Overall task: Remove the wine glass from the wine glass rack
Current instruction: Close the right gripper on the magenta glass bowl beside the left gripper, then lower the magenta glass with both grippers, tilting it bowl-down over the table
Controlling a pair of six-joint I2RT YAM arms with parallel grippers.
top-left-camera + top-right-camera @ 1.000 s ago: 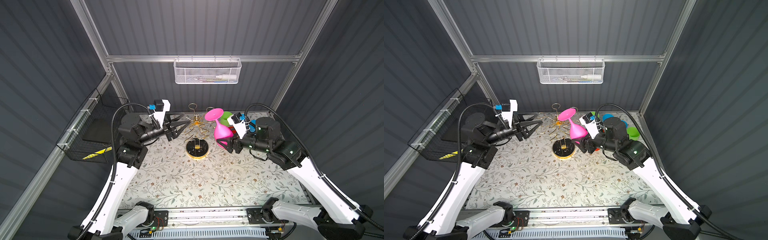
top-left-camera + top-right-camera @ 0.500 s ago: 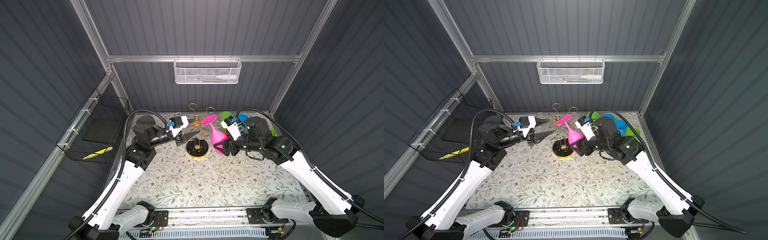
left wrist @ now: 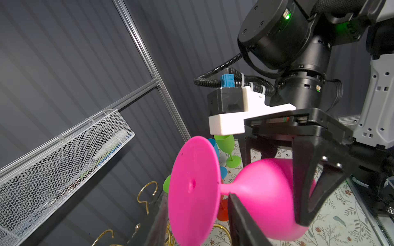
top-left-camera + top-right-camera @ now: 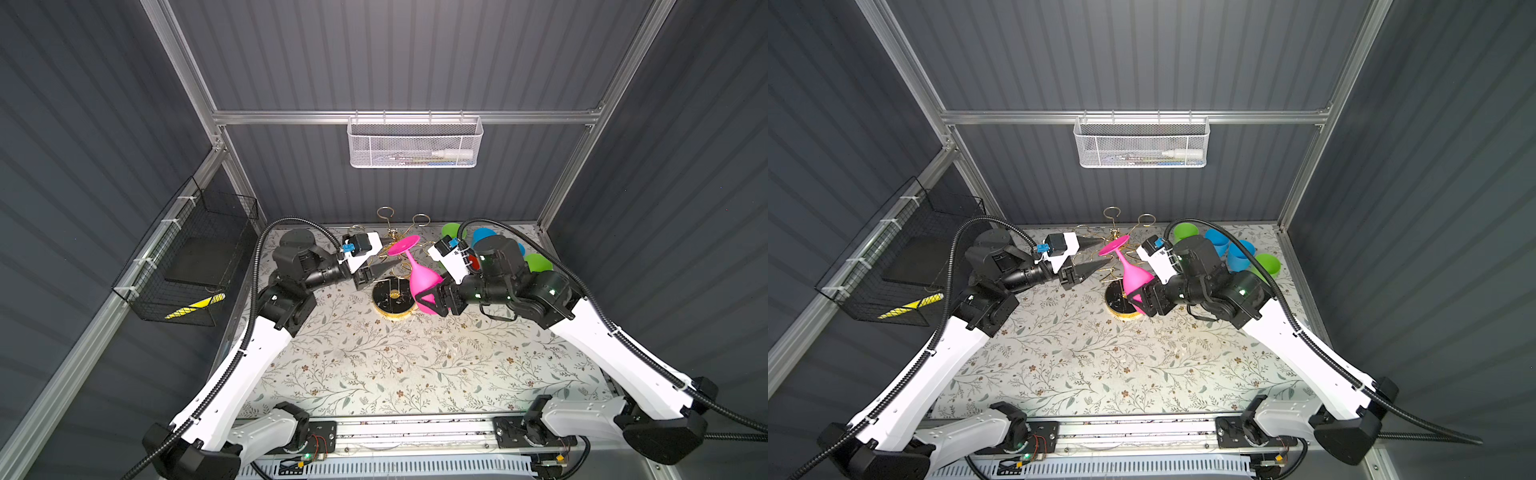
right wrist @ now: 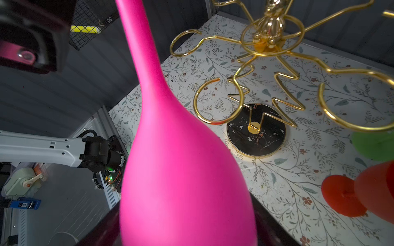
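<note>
Here, right hand (image 4: 433, 296) gripping pink wine glass (image 4: 417, 275), left hand (image 4: 1102, 252) half open nearby.

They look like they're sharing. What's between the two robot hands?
The pink wine glass, in both top views: the right gripper holds its bowl, its foot faces the left gripper; the wine glass rack stands beside.

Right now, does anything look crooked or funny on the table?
Yes. The pink wine glass is upside down and tilted, its foot up near the wire arms of the gold wine glass rack. That's only because the right gripper holds it by the bowl; nothing looks spilled or broken.
</note>
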